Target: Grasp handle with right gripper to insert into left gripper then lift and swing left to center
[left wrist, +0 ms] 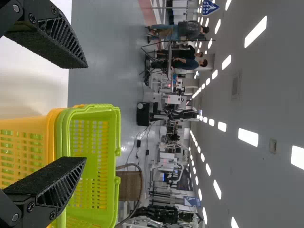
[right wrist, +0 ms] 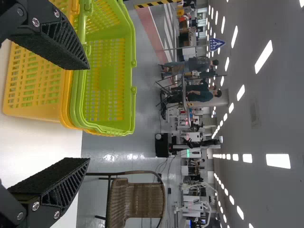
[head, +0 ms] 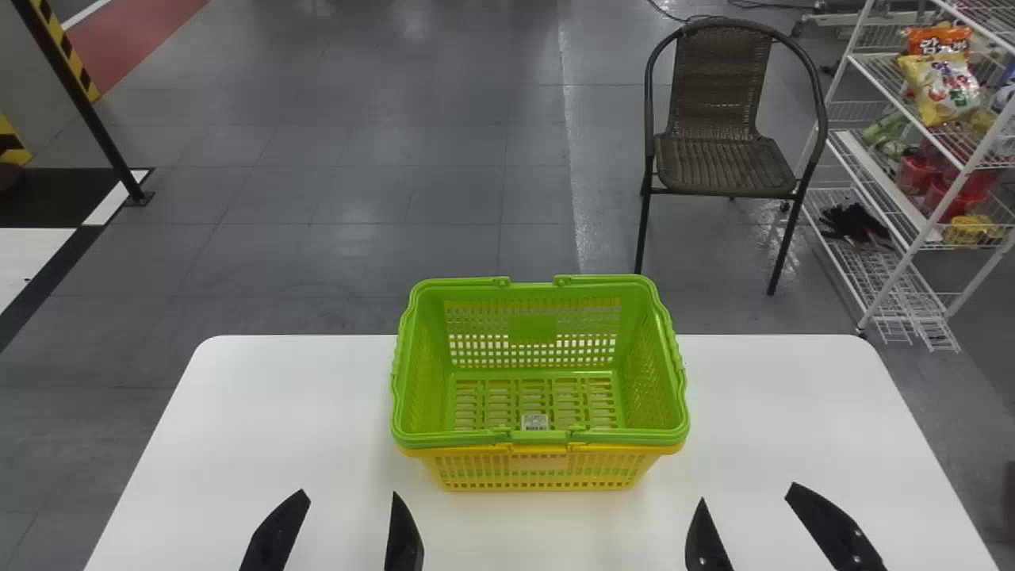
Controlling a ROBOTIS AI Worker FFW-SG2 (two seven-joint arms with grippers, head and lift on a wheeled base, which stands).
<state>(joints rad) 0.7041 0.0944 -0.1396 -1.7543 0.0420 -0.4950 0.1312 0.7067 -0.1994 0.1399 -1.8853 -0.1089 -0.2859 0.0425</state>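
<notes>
1. Forward and inward of the right gripper (head: 747, 500) lies the right-hand handle (head: 679, 357), folded down along the short side of the green basket (head: 533, 329). Its grip runs near to far, so that gripper would have to go ahead and leftward to take it.
2. Of the two arms, the right is nearer this handle; the left gripper (head: 348, 495) waits low beyond the basket's other end, better placed for the left-hand handle (head: 398, 357). The transfer would probably need the first handle raised and carried across.
3. Both grippers have their fingers spread with nothing between them, apart from the baskets.
4. Counted: two baskets, the green one nested in the yellow basket (head: 618, 468), near the middle of the tabletop (head: 238, 412); two green handles, both down; two grippers, four fingers. The likely risk is catching rim along with handle, since they lie so close.
</notes>
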